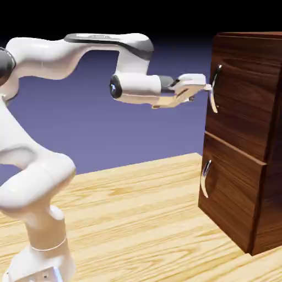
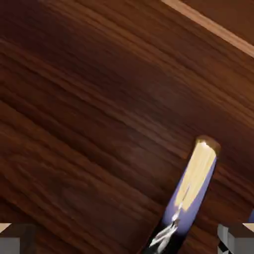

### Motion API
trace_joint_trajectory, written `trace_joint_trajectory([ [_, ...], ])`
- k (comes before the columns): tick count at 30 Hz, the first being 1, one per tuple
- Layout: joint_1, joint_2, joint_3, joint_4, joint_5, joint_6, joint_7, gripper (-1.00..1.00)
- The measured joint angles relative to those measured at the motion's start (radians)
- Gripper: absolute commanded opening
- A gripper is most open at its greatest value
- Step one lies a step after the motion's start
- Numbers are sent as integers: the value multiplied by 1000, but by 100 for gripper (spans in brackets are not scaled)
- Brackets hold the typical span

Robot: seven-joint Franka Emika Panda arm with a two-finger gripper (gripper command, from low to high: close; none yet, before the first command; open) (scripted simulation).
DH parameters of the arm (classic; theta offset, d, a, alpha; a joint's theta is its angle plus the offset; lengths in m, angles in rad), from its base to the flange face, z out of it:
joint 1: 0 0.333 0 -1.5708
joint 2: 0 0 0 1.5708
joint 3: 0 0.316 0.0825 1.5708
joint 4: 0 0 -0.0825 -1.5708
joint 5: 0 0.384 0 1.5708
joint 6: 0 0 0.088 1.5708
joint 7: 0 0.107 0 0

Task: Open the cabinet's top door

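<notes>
The top door (image 1: 242, 104) sits on the upper half of the cabinet (image 1: 245, 160) at the right of the scene, its curved silver handle (image 1: 214, 88) running vertically near the panel's left edge, above the lower panel (image 1: 231, 193) with its own silver handle (image 1: 205, 177). Reaching in level from the left, the gripper (image 1: 207, 88) has its tips right at that upper handle, and in the hand view the shiny bar (image 2: 191, 198) rises between the two grey fingertips (image 2: 237, 239), which stand well apart and clear of it. The wooden table (image 1: 137, 220) stretches beneath, with the white arm (image 1: 82, 52) arching over from the lower left.
</notes>
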Motion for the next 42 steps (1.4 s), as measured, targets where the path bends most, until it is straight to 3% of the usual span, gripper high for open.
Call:
trace_joint_trajectory([
  [9,-137,-25,136,76,391,-22,126,0],
  [16,-320,43,278,206,426,-30,102,0],
  [17,-344,53,296,223,430,-31,98,-100],
  [30,54,208,-42,97,348,-102,-68,-100],
  [42,489,328,-438,96,431,-66,-390,-100],
])
